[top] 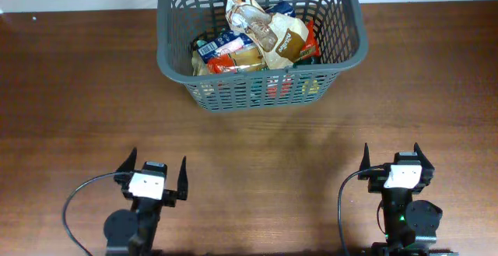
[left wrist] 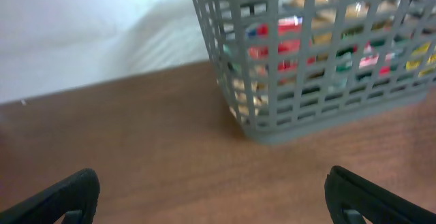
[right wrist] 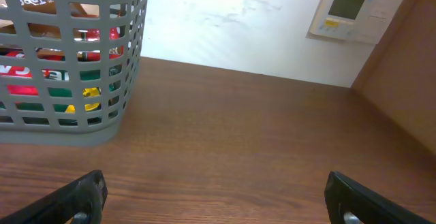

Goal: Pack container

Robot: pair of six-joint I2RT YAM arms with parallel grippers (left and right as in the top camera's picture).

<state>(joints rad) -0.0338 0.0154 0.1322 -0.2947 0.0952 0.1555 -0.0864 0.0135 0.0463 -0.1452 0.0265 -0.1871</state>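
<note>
The grey lattice basket (top: pixel 175 61) stands at the far middle of the wooden table and holds several food packets (top: pixel 261 38), the topmost a crumpled clear and brown bag. It also shows in the left wrist view (left wrist: pixel 272 125) and the right wrist view (right wrist: pixel 88 132), with red, green and yellow packets behind the slots. My left gripper (top: pixel 154 177) is open and empty near the front edge, left of centre. My right gripper (top: pixel 393 161) is open and empty near the front edge at the right. Both are well short of the basket.
A white wall runs behind the table (top: pixel 70 85). A white wall panel with a small screen (right wrist: pixel 344 11) hangs at the far right, next to a brown side wall. Black cables (top: pixel 78 201) loop beside each arm base.
</note>
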